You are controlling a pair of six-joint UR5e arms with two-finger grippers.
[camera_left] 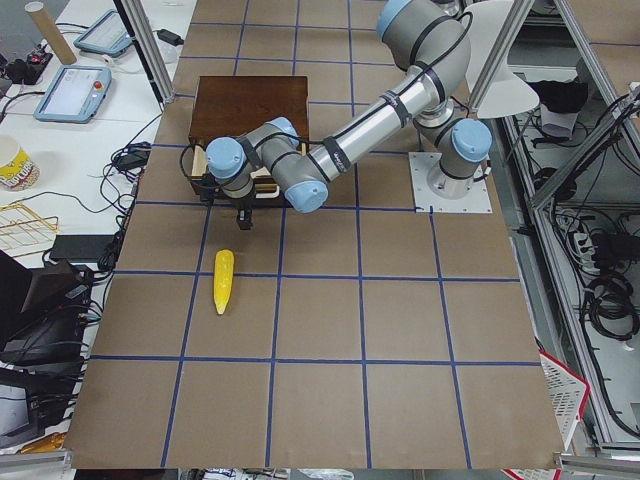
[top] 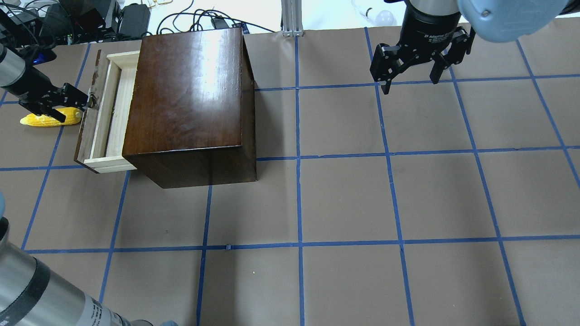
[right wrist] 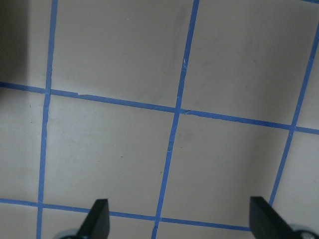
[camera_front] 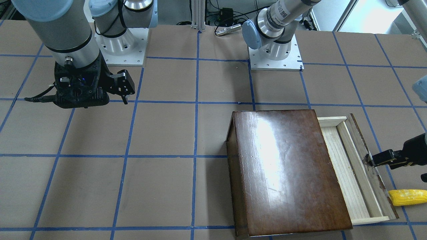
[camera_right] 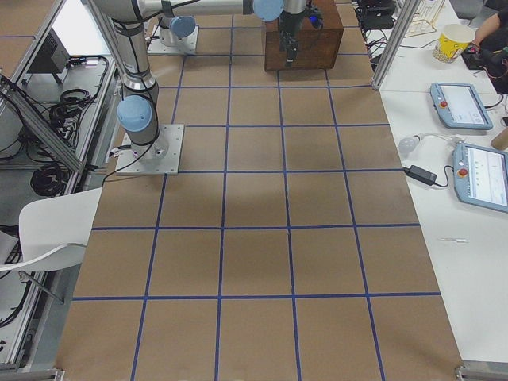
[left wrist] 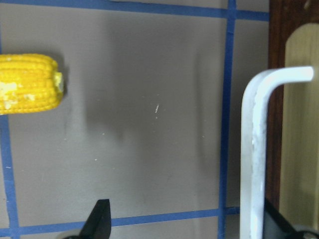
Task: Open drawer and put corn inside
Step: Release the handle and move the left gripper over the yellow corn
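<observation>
Drawer [camera_front: 343,173] partly out, my left gripper [left wrist: 189,223] and right gripper [top: 411,83] both spread, so the left may slip off the handle [left wrist: 251,149], knocking corn [camera_front: 408,196].

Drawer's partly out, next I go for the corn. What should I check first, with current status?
1. Left end effector open: ok, fingertips spread wide.
2. Left end effector clear of the handle: not ok, the bar sits between its fingertips.
3. Drawer gap wide enough for the corn: ok, the open part is wider than the corn is thick.
4. Corn free to grasp: ok, lying alone beside the drawer front.
5. Right end effector out of the way: ok, open, far across the table.
</observation>
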